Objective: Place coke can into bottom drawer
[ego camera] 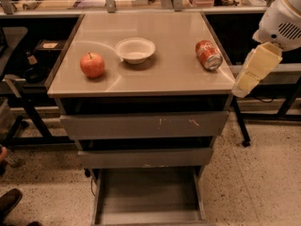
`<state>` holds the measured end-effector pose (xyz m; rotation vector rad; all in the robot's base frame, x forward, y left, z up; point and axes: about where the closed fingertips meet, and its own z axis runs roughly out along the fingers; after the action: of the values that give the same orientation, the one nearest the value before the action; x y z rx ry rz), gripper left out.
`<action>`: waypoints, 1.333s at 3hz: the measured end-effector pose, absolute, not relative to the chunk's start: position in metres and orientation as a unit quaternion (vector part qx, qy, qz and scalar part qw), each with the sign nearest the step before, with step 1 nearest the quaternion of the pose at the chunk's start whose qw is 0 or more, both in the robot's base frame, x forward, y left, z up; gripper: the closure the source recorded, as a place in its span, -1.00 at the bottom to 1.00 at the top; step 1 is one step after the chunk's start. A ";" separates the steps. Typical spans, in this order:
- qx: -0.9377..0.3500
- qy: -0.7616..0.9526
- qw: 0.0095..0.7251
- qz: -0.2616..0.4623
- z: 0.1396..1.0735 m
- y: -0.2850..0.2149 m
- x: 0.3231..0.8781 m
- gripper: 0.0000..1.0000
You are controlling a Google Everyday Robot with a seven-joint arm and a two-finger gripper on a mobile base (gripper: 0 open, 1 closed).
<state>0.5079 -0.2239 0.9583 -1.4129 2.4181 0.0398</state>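
Cabinet top (174, 76): coke can (208, 54) lying on its side near the right edge, silver end facing the camera. Apple (92, 65) at the left, white bowl (135, 49) between them, all apart from one another. Bottom drawer (148, 192) pulled out below, its grey floor bare; the two drawer fronts above it are closed. Gripper (254, 72) hangs off the right side of the cabinet, beside the can but not touching it, well above the top; whether it is open or closed, cannot tell. Judgement: drawer is ready and nothing is grasped, so reach, pick-up, carry down and release are all left.
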 end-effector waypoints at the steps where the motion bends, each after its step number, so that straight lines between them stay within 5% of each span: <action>1: -0.468 0.867 0.167 0.017 0.954 -0.229 0.540 -1.00; 2: -0.455 0.874 0.170 0.001 0.957 -0.217 0.610 -1.00; 4: -0.418 0.891 0.176 -0.002 0.950 -0.214 0.632 -1.00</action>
<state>0.6324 -0.2143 0.9501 -1.1851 2.5241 -0.0061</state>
